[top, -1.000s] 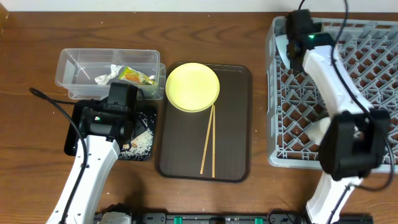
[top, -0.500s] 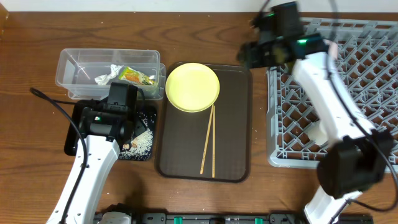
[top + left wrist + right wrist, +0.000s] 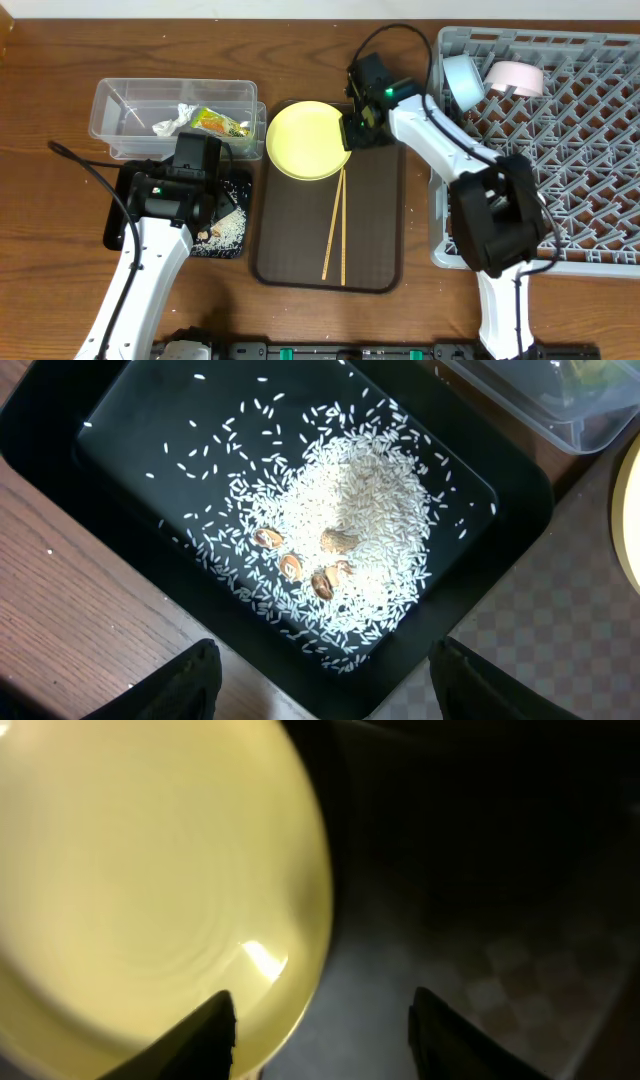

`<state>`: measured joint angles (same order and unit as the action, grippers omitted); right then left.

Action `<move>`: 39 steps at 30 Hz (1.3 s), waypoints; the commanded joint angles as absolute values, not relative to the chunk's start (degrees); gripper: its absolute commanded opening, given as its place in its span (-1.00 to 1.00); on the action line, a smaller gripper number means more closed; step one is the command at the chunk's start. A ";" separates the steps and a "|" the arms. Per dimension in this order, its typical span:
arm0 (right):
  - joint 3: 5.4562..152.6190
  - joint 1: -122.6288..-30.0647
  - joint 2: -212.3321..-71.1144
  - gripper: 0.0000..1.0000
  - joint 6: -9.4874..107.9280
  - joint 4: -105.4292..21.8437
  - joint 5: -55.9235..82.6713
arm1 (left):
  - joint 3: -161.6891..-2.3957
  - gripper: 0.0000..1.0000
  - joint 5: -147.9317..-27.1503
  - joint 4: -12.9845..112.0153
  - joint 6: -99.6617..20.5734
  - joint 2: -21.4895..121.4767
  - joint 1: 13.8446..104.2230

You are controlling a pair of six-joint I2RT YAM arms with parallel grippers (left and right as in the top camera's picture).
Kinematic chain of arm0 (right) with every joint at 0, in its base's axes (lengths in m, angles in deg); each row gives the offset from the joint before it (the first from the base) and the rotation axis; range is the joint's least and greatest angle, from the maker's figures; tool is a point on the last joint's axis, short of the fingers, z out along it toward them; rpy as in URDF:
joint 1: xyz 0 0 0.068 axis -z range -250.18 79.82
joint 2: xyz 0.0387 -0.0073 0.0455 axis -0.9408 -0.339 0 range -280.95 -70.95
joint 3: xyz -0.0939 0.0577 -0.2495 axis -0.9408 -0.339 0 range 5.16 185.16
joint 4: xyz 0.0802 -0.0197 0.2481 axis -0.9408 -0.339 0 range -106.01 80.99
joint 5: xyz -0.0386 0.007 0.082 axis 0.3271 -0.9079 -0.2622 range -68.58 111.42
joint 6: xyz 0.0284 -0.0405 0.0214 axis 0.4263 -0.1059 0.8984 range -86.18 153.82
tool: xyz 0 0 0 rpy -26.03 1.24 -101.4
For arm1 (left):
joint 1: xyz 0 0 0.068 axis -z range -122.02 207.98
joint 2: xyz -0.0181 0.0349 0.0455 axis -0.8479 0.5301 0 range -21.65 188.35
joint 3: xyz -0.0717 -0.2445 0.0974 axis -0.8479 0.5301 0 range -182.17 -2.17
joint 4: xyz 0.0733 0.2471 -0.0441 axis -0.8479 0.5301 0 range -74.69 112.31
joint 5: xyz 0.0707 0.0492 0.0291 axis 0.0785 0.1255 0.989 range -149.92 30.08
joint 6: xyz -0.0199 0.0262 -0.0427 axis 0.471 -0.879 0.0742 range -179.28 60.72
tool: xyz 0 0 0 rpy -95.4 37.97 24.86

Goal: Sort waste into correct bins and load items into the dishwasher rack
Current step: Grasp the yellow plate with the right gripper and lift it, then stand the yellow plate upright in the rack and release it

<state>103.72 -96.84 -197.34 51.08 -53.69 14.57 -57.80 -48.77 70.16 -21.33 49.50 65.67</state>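
Over the brown tray (image 3: pixel 380 200), the right tool (image 3: pixel 322 1038), half open, straddles the yellow plate's (image 3: pixel 150 870) edge.

Blurry yellow plate (image 3: pixel 150 890) (left side off-frame)

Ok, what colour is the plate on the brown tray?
The plate is plain yellow, clearest in the overhead view.
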 commanded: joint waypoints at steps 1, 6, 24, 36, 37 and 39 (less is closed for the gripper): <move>103.62 -97.93 -199.96 -0.05 56.54 -52.38 16.03 | -57.74 0.39 -47.46 70.12 -20.39 49.83 65.41; 103.62 -98.02 -201.40 -0.54 60.98 -50.61 16.01 | -57.74 0.39 -47.46 70.14 -20.39 49.83 65.41; 103.77 -90.11 -182.67 -0.98 49.26 -46.90 19.18 | -57.74 0.39 -47.46 70.12 -20.39 49.83 65.41; 103.75 -80.73 -164.88 -0.98 37.94 -56.21 54.10 | -57.74 0.39 -47.46 70.12 -20.39 49.83 65.41; 103.75 -79.96 -164.12 -0.98 36.15 -56.29 57.49 | -57.74 0.39 -47.46 70.12 -20.39 49.83 65.41; 103.75 -79.00 -163.22 -0.98 32.39 -56.80 62.67 | -57.74 0.39 -47.46 70.12 -20.39 49.83 65.41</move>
<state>103.44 -80.86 -165.27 39.47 -56.34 47.53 -57.80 -48.77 69.98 -21.33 49.50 65.67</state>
